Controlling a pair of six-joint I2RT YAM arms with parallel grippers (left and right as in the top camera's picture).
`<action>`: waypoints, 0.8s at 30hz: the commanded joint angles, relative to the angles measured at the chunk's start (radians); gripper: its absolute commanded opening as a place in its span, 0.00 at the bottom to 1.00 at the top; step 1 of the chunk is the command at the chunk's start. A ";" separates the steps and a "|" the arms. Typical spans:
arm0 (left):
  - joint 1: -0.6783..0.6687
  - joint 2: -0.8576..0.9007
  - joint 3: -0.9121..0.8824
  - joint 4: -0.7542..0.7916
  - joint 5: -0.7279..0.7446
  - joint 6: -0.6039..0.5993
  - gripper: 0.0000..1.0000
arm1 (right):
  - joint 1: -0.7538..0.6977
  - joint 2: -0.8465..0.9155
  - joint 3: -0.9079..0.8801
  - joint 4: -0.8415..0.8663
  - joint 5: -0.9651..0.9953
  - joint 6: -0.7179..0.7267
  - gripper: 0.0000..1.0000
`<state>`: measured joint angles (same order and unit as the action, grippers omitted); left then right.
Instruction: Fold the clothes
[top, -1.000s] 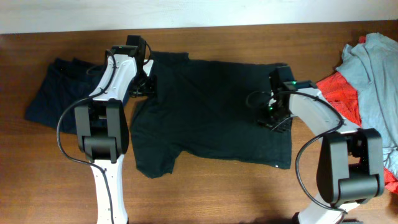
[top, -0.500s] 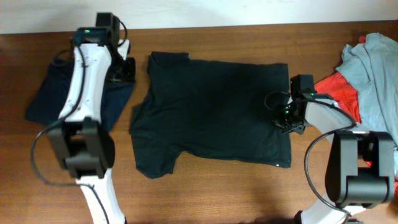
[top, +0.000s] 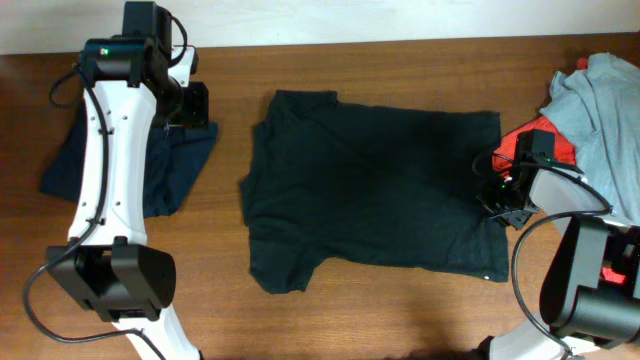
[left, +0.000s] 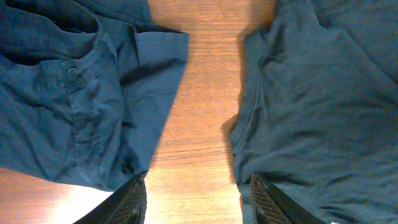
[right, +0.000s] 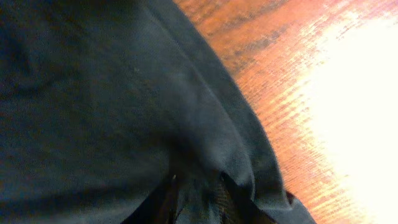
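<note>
The left arm is made of long white tubes with fat black joints. A thin black cable loops beside it, and a tiny green light glows near its top. The right arm looks the same, white and black. The left pincer has two dark fingers.

The T-shirt is matt cloth; the table, grained glossy wood.

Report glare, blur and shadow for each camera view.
Overhead: evenly lit and sharp, but the dark T-shirt shows little fold detail. Left wrist: in focus, with glare on the table at lower left, below the navy garment. Right wrist: wood at right is blown out white; the shirt is very close and soft.
</note>
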<state>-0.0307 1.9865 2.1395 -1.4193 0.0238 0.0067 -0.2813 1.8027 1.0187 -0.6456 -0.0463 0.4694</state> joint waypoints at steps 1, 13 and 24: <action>0.000 -0.006 -0.050 -0.015 0.074 0.005 0.54 | -0.012 0.052 -0.054 -0.032 0.011 -0.024 0.45; -0.041 -0.006 -0.490 0.103 0.175 0.044 0.46 | -0.014 -0.333 -0.021 -0.169 -0.094 -0.028 0.76; -0.130 -0.006 -0.850 0.575 0.135 0.015 0.58 | -0.013 -0.449 -0.021 -0.253 -0.188 -0.096 0.79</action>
<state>-0.1650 1.9869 1.3590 -0.9340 0.1829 0.0334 -0.2886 1.3651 0.9939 -0.8894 -0.2039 0.4068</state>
